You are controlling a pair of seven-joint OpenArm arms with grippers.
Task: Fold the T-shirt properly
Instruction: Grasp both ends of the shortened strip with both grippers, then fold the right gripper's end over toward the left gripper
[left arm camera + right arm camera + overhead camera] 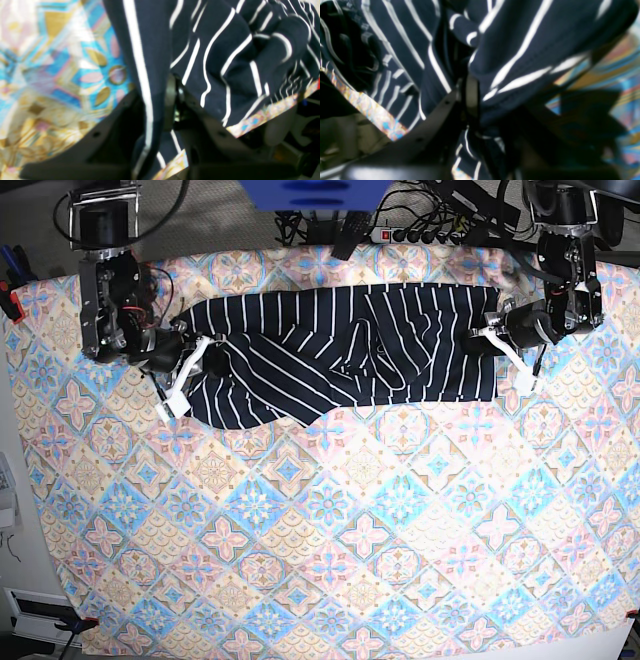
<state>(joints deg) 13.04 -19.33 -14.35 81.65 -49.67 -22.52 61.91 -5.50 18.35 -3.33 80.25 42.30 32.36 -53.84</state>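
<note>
The dark navy T-shirt with thin white stripes lies crumpled and stretched sideways across the far part of the table. On the right of the base view, my left gripper is at the shirt's right edge. The left wrist view shows my left gripper shut on a fold of T-shirt fabric. My right gripper is at the shirt's left end. In the right wrist view my right gripper is pinched on the striped T-shirt, which drapes over the jaws.
A pastel tile-patterned cloth covers the whole table. Cables and a power strip lie beyond the far edge, beside a blue block. A red clamp sits at the table's left edge.
</note>
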